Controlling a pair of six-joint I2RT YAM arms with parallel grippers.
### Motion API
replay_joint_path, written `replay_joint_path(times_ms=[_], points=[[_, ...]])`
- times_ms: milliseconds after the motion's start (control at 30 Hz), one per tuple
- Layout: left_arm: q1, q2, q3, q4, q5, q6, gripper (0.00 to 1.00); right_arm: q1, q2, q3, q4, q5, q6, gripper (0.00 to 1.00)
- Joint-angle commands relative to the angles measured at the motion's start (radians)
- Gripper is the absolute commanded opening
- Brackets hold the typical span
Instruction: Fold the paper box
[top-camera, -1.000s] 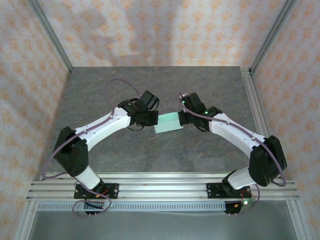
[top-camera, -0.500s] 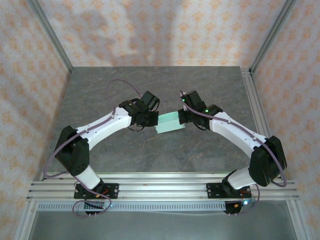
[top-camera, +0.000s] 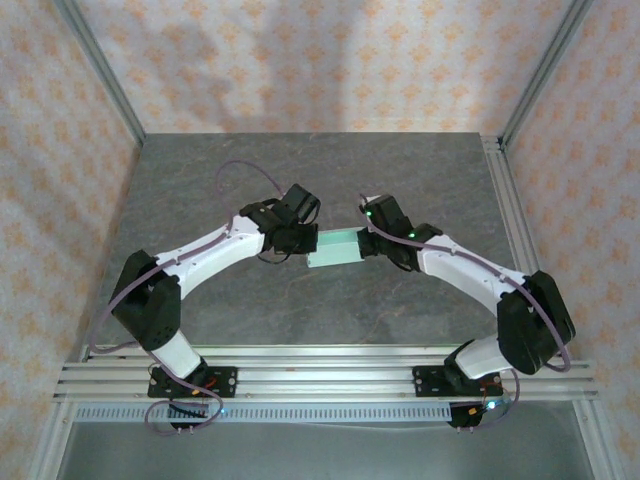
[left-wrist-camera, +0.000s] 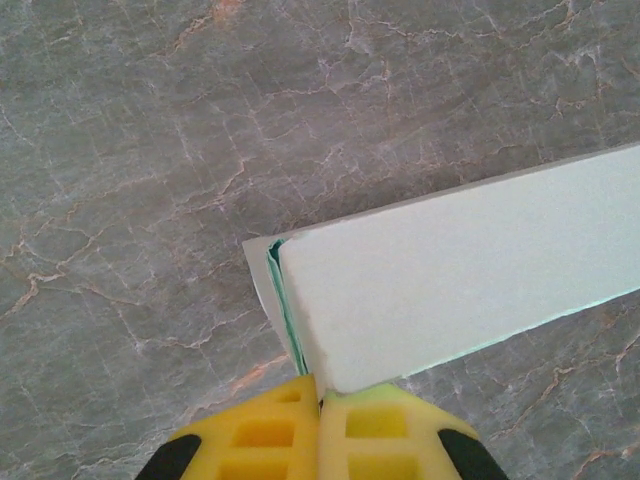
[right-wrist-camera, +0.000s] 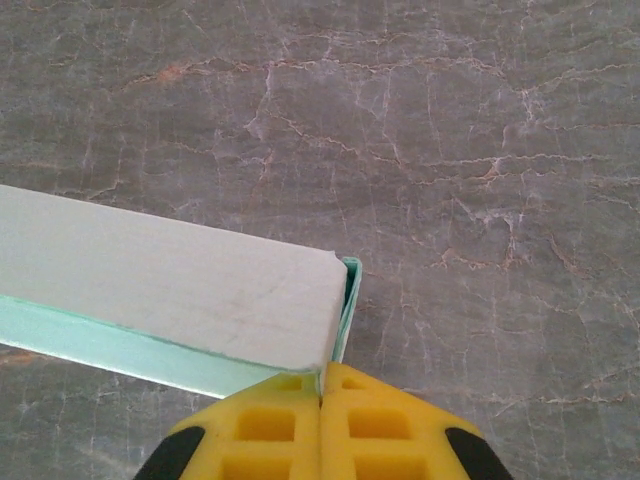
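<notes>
Grey stone-look table (top-camera: 200, 180), with flower-pattern walls (top-camera: 300, 60) around it.

From above: pale mint paper box (top-camera: 335, 248) near the middle of the table, long and flat, between the two arms. Left end effector (top-camera: 303, 240) right at its left end, right end effector (top-camera: 372, 243) right at its right end.

From the left wrist: yellow pads (left-wrist-camera: 250, 440) of the left end effector (left-wrist-camera: 320, 400) pressed together. Thin end flap (left-wrist-camera: 270, 290) of the paper box (left-wrist-camera: 470, 270) running down into the line between them, pinched there. Grey table behind.

From the right wrist: same here. Yellow pads (right-wrist-camera: 260, 420) of the right end effector (right-wrist-camera: 320, 385) squeezed tight on the mint flap (right-wrist-camera: 345, 310) at the other end of the paper box (right-wrist-camera: 170, 285).
</notes>
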Motion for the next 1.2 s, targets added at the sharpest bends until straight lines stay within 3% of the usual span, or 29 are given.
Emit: replay_joint_path(times_ms=[0,100,233,333,567,800,1167], points=[[-0.006,0.015,-0.031,-0.005,0.013,0.002,0.00,0.006,-0.008,-0.052,0.042,-0.013,-0.028,0.00],[-0.006,-0.007,-0.035,0.003,0.013,0.002,0.06,0.005,-0.008,-0.060,0.046,-0.009,-0.032,0.00],[-0.006,-0.058,0.001,-0.037,-0.003,0.007,0.30,0.005,-0.015,-0.060,0.049,0.001,-0.034,0.00],[-0.005,-0.101,0.019,-0.056,-0.021,0.018,0.41,0.005,-0.013,-0.060,0.053,0.006,-0.039,0.00],[0.012,-0.136,0.015,0.009,-0.067,0.000,0.58,0.005,-0.003,-0.053,0.054,0.006,-0.045,0.00],[0.030,-0.057,0.033,0.025,-0.067,0.001,0.62,0.006,-0.016,-0.054,0.048,0.006,-0.034,0.00],[0.034,-0.001,-0.043,0.060,-0.013,-0.022,0.45,0.005,-0.010,-0.035,0.019,0.018,-0.010,0.00]])
